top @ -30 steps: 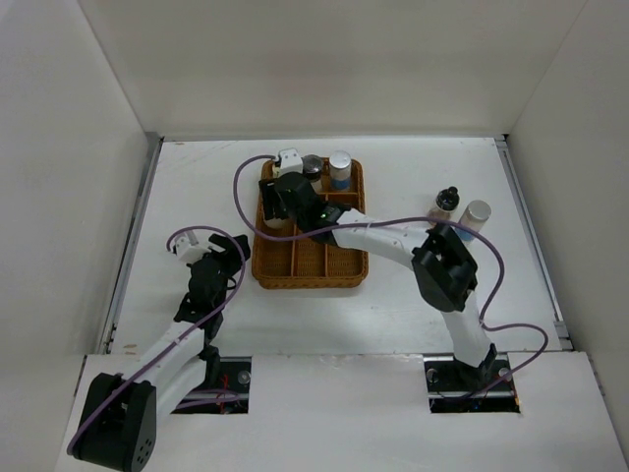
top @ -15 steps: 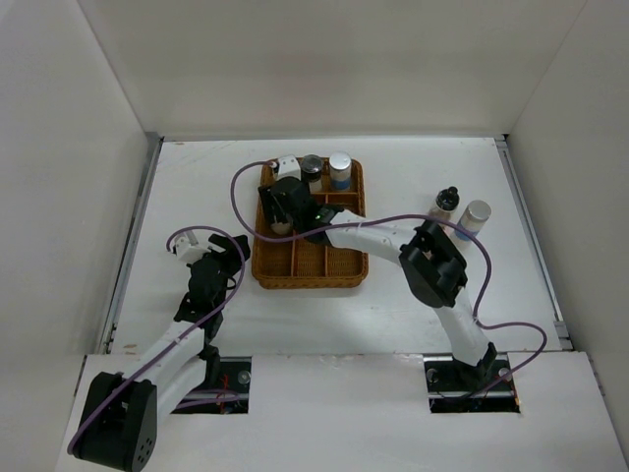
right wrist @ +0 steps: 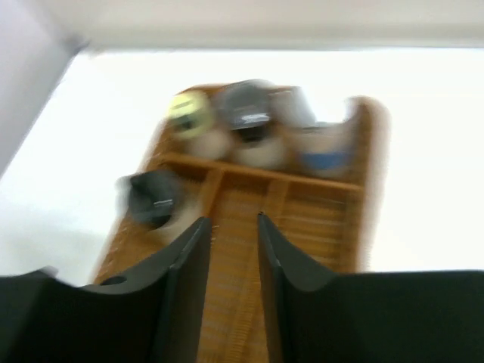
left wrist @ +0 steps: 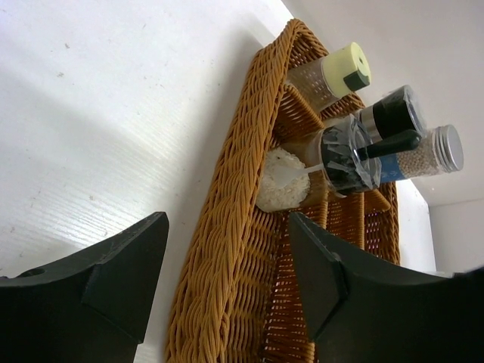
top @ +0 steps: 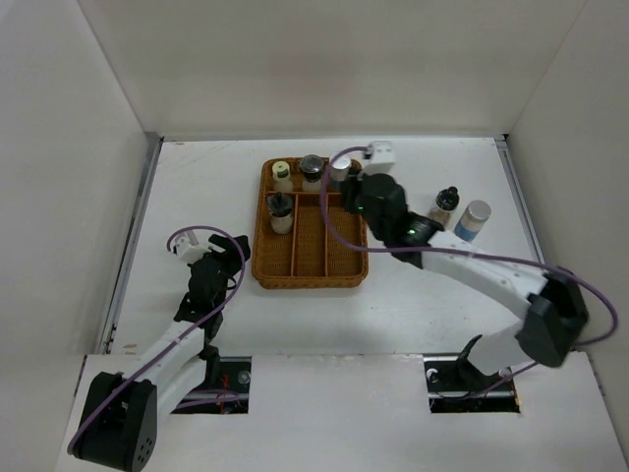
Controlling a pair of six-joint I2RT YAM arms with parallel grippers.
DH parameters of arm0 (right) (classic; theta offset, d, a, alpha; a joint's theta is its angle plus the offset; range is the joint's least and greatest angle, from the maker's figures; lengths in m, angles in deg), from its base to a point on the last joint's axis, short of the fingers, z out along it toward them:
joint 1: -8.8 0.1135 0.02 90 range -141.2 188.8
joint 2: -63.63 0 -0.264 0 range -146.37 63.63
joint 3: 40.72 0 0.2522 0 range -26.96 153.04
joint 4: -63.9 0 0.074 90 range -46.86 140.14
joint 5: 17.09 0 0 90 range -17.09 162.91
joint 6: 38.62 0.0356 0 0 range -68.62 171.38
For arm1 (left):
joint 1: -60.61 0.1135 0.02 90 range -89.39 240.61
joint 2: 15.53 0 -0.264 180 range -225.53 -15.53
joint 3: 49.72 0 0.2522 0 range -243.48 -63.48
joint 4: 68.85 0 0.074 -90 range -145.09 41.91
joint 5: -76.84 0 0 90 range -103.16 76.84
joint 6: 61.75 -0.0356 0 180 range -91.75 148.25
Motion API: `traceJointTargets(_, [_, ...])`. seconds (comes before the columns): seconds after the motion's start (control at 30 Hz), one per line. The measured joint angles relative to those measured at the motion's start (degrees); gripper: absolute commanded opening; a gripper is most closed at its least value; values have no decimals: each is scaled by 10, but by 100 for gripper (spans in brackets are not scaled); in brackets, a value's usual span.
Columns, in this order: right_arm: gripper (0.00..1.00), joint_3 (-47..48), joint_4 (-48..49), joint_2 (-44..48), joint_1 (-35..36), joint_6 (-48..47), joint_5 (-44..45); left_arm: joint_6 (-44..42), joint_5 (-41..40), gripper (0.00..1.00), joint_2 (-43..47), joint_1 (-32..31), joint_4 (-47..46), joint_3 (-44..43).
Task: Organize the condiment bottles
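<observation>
Top camera sat high above and behind the arms, looking down and forward, far enough back to take in the whole table. Left wrist camera rode low over the table, near the tray on its near-left, and faced far-right up along the left wall. Right wrist camera hung above the tray and looked toward its far end, picture blurred. All three caught the tray and its jars.
</observation>
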Motion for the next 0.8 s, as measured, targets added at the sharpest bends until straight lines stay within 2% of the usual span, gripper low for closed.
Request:
traceJointTargets(0.07, [33,-75,3,87,-44,15,24,0,1,62,2,0,0,0])
traceJointTargets(0.1, [37,-105,-1,120,-66,23,38,0,1,63,3,0,0,0])
traceJointTargets(0.23, [69,-194,-52,200,-166,59,91,0,1,63,-5,-2,0,0])
traceJointTargets(0.33, [81,-239,-100,212,-212,78,105,0,1,63,-6,-4,-2,0])
traceJointTargets(0.47, [81,-258,-144,198,-226,94,111,0,1,64,-18,-6,-6,0])
traceJointTargets(0.8, [74,-265,-135,155,-259,118,117,0,0,64,-21,-10,-10,0])
